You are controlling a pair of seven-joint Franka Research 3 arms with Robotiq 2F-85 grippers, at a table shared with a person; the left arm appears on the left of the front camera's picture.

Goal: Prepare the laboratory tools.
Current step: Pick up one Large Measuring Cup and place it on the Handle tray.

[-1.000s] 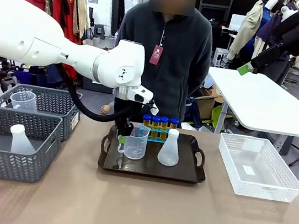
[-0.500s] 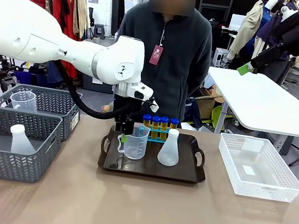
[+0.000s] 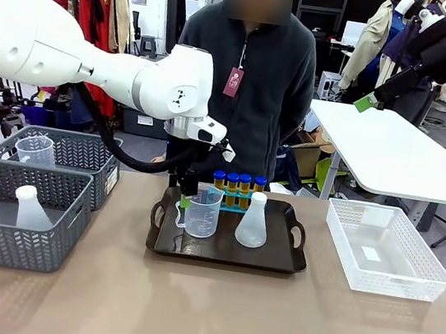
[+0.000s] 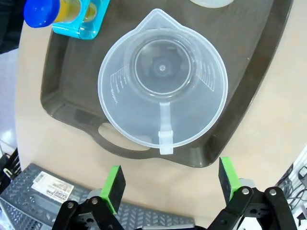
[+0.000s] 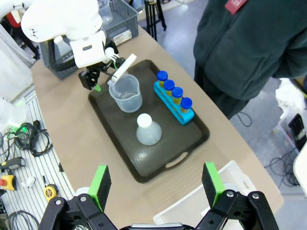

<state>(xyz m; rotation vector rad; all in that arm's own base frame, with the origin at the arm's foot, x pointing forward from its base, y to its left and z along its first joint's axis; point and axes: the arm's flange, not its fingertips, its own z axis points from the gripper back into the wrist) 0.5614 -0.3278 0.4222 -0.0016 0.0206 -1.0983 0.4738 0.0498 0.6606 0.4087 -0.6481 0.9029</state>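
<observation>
Front view: left gripper (image 3: pixel 186 201) hangs above handle side of clear handled measuring beaker (image 3: pixel 202 214) on black handled tray (image 3: pixel 226 252).

Left wrist view: fingers (image 4: pixel 114 181) spread, empty; beaker directly ahead, handle (image 4: pixel 164 128) pointing back toward gap.

Right wrist view: right gripper (image 5: pixel 157 184) spread, empty, well apart; left arm nearer.

Bare tabletop (image 3: pixel 212 307) in front lets a gripper pass; the beaker (image 3: pixel 201 214) and flask (image 3: pixel 252 220) crowd the tray (image 3: pixel 276 262)
</observation>
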